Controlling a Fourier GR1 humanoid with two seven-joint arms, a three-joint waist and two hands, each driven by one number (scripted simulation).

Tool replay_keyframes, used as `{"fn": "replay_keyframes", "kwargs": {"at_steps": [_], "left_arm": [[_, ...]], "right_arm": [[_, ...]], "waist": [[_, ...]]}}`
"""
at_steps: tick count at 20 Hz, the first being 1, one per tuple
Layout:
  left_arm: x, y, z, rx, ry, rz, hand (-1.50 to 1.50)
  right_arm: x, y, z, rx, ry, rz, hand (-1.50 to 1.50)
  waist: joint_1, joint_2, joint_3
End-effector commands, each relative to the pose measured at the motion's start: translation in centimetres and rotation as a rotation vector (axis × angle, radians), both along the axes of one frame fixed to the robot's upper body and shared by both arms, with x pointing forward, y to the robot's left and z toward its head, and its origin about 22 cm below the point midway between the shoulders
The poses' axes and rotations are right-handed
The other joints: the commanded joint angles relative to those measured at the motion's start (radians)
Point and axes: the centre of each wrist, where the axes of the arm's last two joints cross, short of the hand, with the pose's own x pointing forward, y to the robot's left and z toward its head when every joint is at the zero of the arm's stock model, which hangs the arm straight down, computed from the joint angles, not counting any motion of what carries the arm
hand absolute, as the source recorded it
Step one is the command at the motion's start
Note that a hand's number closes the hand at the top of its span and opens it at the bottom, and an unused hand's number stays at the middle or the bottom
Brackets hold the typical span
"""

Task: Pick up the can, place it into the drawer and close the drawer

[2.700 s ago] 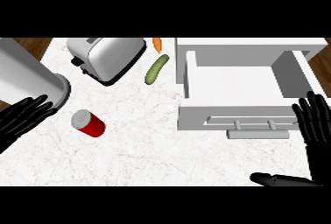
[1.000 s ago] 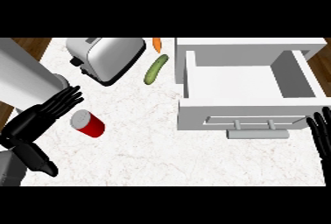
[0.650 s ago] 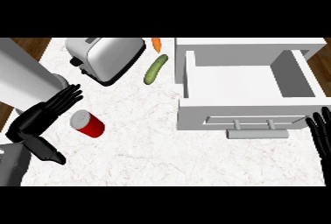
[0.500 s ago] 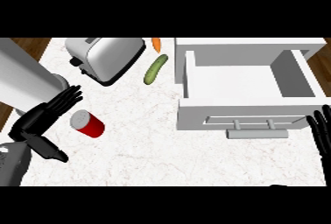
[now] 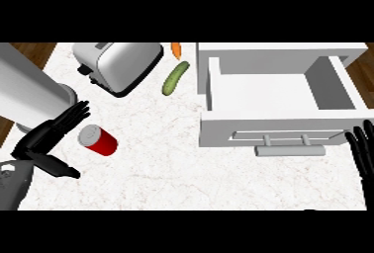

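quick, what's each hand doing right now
Left hand: open beside the can, holding nothing.
Right hand: open, resting at the right edge.

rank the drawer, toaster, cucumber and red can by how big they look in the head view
1. Open white drawer, largest by far.
2. Silver toaster.
3. Red cylindrical can and green cucumber look alike: the cucumber is longer, the can wider.

Red can (image 5: 99, 140) standing upright on counter, white drawer (image 5: 281, 99) open
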Motion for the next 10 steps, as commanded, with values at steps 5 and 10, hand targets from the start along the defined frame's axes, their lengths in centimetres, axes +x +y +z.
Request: {"fn": "replay_keyframes", "kwargs": {"at_steps": [5, 10], "left_arm": [[-0.8, -0.4, -2.8, -0.079, -0.015, -0.093, -1.5], [-0.4, 1.7, -2.3, -0.092, 0.037, -0.048, -1.5]], "right_arm": [[1.3, -0.9, -0.9, 0.006, 0.001, 0.001, -1.5], [0.3, -0.5, 1.7, 0.017, -0.009, 0.005, -1.5]], "waist": [[-0.001, 0.002, 0.0], [-0.01, 0.003, -0.001]]}}
